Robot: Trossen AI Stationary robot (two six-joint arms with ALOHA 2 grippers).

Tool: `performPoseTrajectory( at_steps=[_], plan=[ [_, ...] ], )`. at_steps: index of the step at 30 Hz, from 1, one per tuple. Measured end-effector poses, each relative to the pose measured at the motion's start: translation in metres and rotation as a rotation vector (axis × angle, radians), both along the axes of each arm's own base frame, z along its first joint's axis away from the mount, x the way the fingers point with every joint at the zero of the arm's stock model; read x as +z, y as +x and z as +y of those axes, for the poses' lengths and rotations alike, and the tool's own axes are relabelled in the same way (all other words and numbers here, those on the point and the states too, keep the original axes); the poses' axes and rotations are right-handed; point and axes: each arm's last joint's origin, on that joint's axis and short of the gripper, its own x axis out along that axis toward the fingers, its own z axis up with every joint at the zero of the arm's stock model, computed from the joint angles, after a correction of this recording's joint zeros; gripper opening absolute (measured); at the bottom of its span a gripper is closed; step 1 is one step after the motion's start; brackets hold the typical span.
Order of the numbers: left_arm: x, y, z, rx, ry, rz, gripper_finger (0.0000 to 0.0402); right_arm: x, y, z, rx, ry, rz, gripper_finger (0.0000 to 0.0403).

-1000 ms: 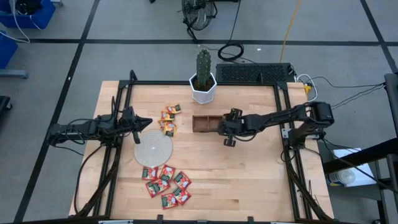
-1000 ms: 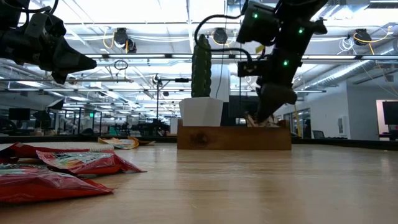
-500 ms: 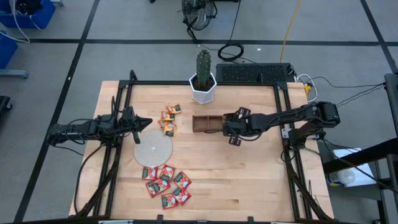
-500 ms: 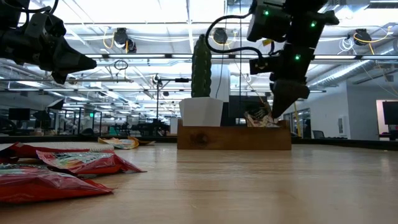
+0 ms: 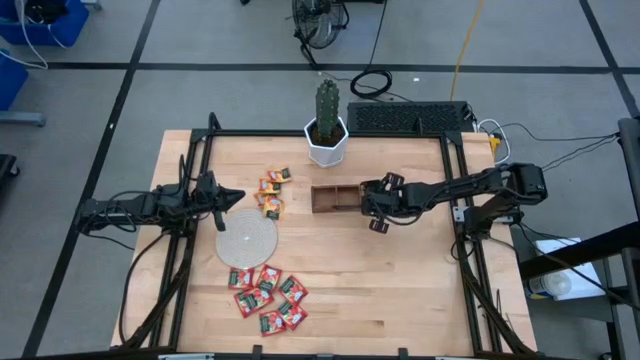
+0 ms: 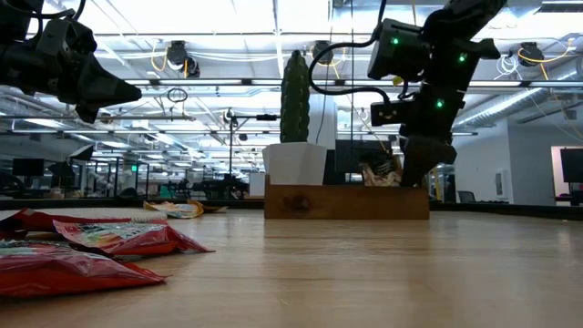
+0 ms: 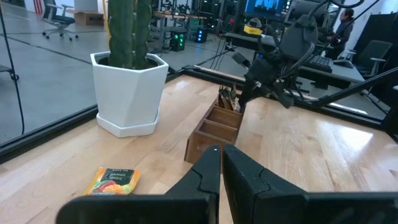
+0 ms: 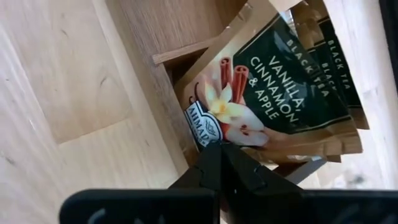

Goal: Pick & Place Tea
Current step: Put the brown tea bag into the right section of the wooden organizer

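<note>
The brown three-compartment tray [image 5: 335,198] lies mid-table. Tan-brown sachets with a dark green panel stand leaning in its right compartment, also seen in the left wrist view [image 7: 229,98]. Red-and-green sachets [image 5: 268,295] lie in a heap near the table's near edge, and orange-yellow ones [image 5: 272,190] lie left of the tray. My right gripper [image 5: 368,206] is shut, low at the tray's right end [image 6: 414,175], its tips [image 8: 217,148] by the front sachet's lower corner. My left gripper [image 5: 238,197] is shut and hovers above the table's left side. My right gripper points its shut fingertips at the lower corner of the front tan-brown sachet [image 8: 208,127], coming down at a slant from the table's right. I cannot tell whether the tips touch the sachet or the tray's wall.
A cactus in a white pot [image 5: 327,135] stands just beyond the tray's left end. A round pale disc [image 5: 247,240] lies between the two loose heaps. A black frame [image 5: 455,215] runs along the table's sides. Bare wood lies right of and nearer than the tray.
My right gripper has moved from over the tray's right compartment toward the table's right, risen a little, then come down at the tray's right end. The tray has shifted slightly to the right.
</note>
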Motion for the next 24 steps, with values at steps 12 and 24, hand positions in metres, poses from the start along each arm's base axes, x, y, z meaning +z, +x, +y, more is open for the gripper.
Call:
performPoseTrajectory(
  at_steps=[12, 24],
  plan=[
    [0.000, 0.000, 0.000, 0.000, 0.000, 0.000, 0.0021, 0.000, 0.005, 0.002, 0.018, 0.072, -0.058, 0.0000],
    [0.000, 0.000, 0.000, 0.000, 0.000, 0.000, 0.0021, 0.007, 0.010, 0.016, 0.047, 0.098, -0.076, 0.0000]
  ],
)
